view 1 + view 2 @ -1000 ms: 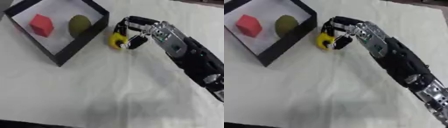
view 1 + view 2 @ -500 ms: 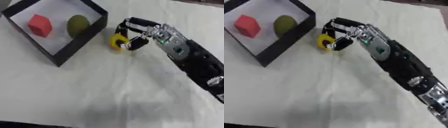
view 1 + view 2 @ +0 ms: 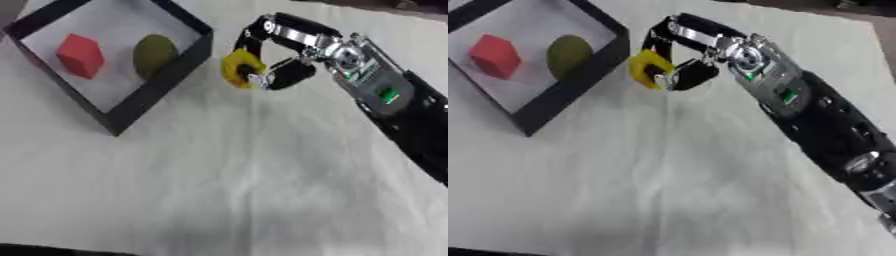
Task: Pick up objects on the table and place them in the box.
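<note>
Right robot hand (image 3: 293,55) reaches in from the right, fingers and thumb curled round a small yellow object (image 3: 241,67), pinched between them just beside the near-right wall of the box (image 3: 166,82); it is lifted clear of the counter (image 3: 219,175). Going left to right: a red cube (image 3: 80,55) lies in the left part of the box, an olive rounded object (image 3: 154,54) next to it toward the right wall, both on the pale box floor, then the black wall, then the yellow object, then the hand and the arm running off to the lower right. Yellow piece looks small, light and rigid, probably plastic, with a black fingertip in front of it, maybe ring- or block-shaped; hard to say more. Likely smooth, so it could slip or twist in a pinch; taking hold across its outer sides, as now, seems fair. Not fragile by the look of it. Main obstacle is the box wall: the piece must clear the rim before release. Free floor shows in the near part of the box, in front of the cube and olive object, so a drop there should avoid them. Left hand shows in neither view. Counter is covered in a wrinkled white cloth.
</note>
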Robot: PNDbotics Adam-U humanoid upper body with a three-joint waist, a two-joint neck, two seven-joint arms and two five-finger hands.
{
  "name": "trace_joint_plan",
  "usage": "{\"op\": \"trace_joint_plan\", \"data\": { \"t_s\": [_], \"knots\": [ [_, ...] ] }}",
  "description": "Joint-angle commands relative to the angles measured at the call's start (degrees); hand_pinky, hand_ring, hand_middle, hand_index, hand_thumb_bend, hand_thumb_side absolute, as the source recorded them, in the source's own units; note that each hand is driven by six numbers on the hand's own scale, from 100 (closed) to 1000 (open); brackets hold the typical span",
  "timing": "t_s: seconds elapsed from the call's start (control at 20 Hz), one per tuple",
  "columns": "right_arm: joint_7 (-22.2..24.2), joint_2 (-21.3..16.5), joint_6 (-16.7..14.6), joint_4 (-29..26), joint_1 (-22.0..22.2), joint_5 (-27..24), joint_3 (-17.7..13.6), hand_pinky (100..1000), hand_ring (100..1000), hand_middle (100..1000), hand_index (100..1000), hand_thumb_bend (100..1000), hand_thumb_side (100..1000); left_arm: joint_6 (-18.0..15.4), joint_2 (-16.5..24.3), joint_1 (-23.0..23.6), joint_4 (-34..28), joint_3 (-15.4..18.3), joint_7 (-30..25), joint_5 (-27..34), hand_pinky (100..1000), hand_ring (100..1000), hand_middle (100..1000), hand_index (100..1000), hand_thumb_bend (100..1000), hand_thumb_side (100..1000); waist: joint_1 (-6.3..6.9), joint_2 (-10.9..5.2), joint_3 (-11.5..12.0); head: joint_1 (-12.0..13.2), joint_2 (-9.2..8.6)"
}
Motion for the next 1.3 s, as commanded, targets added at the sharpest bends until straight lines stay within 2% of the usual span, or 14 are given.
{"op": "trace_joint_plan", "data": {
  "t_s": [0.05, 0.35, 0.65, 0.95, 1.3],
  "knots": [
    [-2.5, -4.5, -0.3, -3.6, -0.3, -4.2, -2.1, 864, 455, 373, 629, 100, 100, -0.3, 2.2, -0.5, -0.5, 0.4, 0.0, 0.3, 959, 671, 870, 751, 165, 607, 1.04, -2.38, -0.1, -0.4, -0.1],
    [-8.4, -12.2, -3.0, -4.1, -1.7, -13.3, -4.7, 860, 453, 371, 624, 100, 100, -1.2, 3.5, -1.3, -1.2, 0.8, 0.5, 0.4, 948, 679, 864, 754, 185, 555, 1.35, -3.92, 0.4, -1.6, -0.1],
    [-12.0, -17.4, -1.1, -2.3, -5.7, -19.5, -5.4, 866, 449, 366, 619, 100, 100, -1.6, 3.4, -3.4, -2.3, 0.5, 0.6, 0.9, 939, 684, 860, 757, 204, 519, 1.1, -4.32, 2.1, -3.4, -0.1],
    [-13.0, -19.8, -1.2, 3.9, -10.6, -22.9, -4.8, 870, 445, 365, 620, 100, 100, -1.4, 1.7, -7.3, -3.4, -0.8, -0.5, 1.9, 934, 689, 854, 759, 218, 481, 1.42, -3.9, 7.3, -7.2, -0.1],
    [-13.1, -21.6, -1.8, 7.0, -14.1, -25.8, -3.8, 872, 441, 364, 620, 100, 100, -2.5, 0.6, -10.1, -3.7, -0.9, -0.5, 2.6, 928, 697, 843, 762, 246, 425, 2.5, -3.75, 13.1, -11.8, -0.1]
  ]
}}
